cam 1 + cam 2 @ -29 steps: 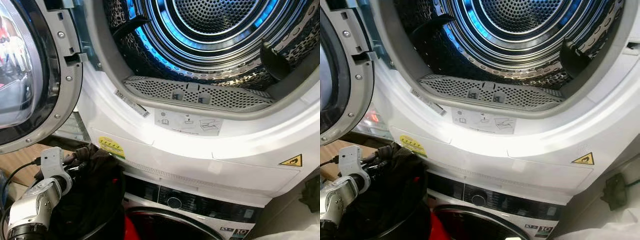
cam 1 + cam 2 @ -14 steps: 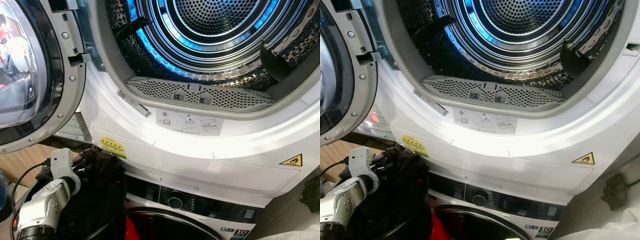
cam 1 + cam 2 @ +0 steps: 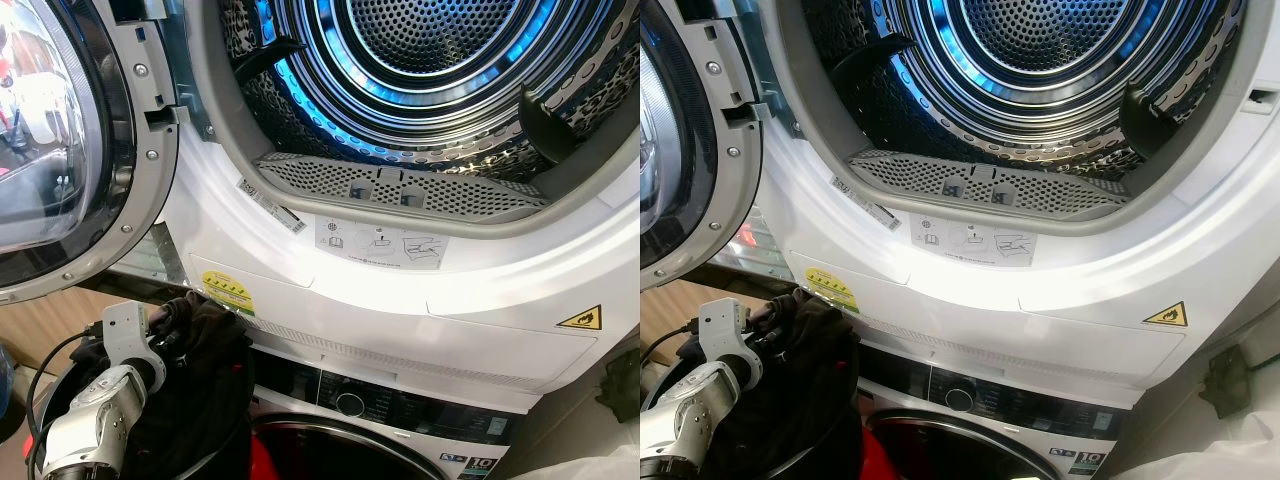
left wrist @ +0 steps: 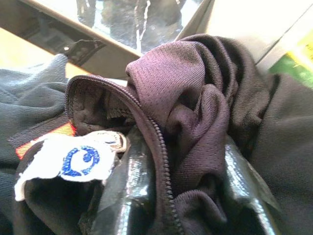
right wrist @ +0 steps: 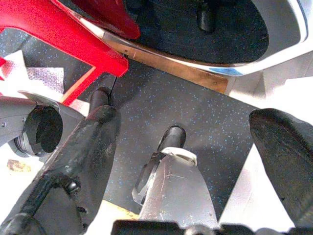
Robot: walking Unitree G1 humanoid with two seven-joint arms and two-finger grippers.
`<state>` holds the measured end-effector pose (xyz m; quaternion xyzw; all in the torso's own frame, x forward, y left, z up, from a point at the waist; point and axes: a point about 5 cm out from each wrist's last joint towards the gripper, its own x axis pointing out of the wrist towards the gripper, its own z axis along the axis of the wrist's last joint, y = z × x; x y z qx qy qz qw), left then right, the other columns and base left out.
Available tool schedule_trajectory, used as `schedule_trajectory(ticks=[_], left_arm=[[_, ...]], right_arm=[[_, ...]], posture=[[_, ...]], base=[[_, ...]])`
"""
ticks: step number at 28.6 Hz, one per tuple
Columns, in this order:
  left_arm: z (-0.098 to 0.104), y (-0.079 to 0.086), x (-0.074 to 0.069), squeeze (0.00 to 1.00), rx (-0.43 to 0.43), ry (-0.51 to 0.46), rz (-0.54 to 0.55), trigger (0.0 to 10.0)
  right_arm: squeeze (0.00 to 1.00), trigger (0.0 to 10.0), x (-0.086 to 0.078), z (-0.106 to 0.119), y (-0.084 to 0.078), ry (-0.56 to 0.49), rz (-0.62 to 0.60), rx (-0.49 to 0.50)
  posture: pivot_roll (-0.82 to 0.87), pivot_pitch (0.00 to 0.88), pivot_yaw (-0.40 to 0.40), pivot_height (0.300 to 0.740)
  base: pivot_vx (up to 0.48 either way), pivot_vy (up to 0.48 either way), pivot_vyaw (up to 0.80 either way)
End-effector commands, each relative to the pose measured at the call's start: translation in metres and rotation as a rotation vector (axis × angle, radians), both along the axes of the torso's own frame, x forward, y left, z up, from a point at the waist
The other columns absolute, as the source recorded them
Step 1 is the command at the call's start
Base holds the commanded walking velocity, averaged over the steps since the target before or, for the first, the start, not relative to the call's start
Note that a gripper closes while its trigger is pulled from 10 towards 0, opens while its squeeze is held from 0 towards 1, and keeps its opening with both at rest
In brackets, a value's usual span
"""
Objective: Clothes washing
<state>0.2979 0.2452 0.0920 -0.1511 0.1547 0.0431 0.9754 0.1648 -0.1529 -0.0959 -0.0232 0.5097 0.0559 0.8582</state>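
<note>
A dark purple-black zip garment [image 3: 205,370] hangs bunched at the lower left, just under the open dryer's white front. My left gripper [image 3: 172,322] is buried in its top edge. In the left wrist view the black fingers [image 4: 128,191] are shut on a fold of the garment [image 4: 195,107], beside its zipper and a white label [image 4: 68,164]. The dryer drum [image 3: 440,60], lit blue, stands open above it with nothing inside. My right gripper [image 5: 190,129] hangs low over the dark speckled floor, fingers [image 5: 93,142] spread wide, holding nothing.
The dryer's round door [image 3: 60,150] is swung open at the left. A grey lint grille [image 3: 400,190] lines the drum's lower lip. Below sits a washer with a control panel [image 3: 390,405]. Something red [image 5: 63,34] lies near the washer door. A dark bin rim [image 3: 225,455] sits under the garment.
My left gripper, with the garment in it, has edged a little to the right toward the machine. The head view has shifted slightly; the right arm hangs as before.
</note>
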Motion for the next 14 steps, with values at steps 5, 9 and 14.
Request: schedule_trajectory(ticks=[5,9,14], left_arm=[[-0.014,-0.012,-0.016,0.00,-0.083,0.020,-0.021,0.0],[-0.001,-0.014,-0.031,0.00,-0.159,-0.118,-0.086,0.0],[0.015,-0.012,-0.042,0.00,-0.174,-0.274,-0.077,0.0]], right_arm=[[0.00,10.0,0.001,0.001,0.001,-0.001,0.007,0.001],[0.00,10.0,-0.005,-0.002,-0.001,0.013,-0.011,-0.004],[0.00,10.0,-0.006,-0.002,-0.004,0.015,-0.024,-0.003]], posture=[[0.20,0.000,-0.001,0.740],[0.19,0.000,0.009,0.740],[0.20,0.000,0.007,0.740]], base=[[0.000,0.000,0.00],[0.000,0.000,0.00],[0.000,0.000,0.00]])
